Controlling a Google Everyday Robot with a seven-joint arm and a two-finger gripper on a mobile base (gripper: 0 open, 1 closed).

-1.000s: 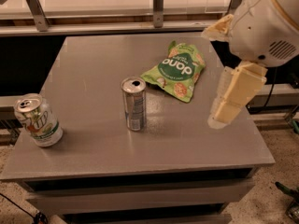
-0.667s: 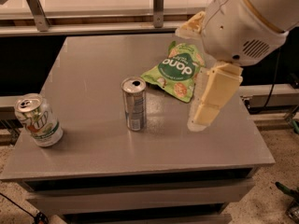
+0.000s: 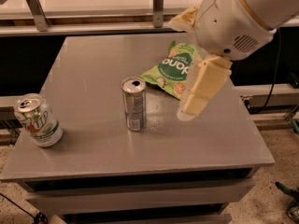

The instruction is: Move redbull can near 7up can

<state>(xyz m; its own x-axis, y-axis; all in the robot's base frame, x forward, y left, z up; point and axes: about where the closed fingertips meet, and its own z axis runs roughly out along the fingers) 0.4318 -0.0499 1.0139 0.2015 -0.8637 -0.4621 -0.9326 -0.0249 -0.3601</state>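
Note:
The redbull can (image 3: pixel 134 104) is slim and silver-blue. It stands upright near the middle of the grey table (image 3: pixel 93 69), with its top open. The 7up can (image 3: pixel 37 121) is white and green and stands upright near the table's front left corner, well apart from the redbull can. My gripper (image 3: pixel 182 69) hangs above the table to the right of the redbull can. It is open and empty. One cream finger (image 3: pixel 202 90) points down toward the tabletop, and the other finger (image 3: pixel 183 17) is higher up and further back.
A green chips bag (image 3: pixel 174 69) lies flat behind and to the right of the redbull can, partly under my arm (image 3: pixel 238 17). A metal rail (image 3: pixel 93 28) runs behind the table. The table's front edge is near the 7up can.
My arm and gripper have moved left, closer to the redbull can. Both cans and the chips bag have stayed in place.

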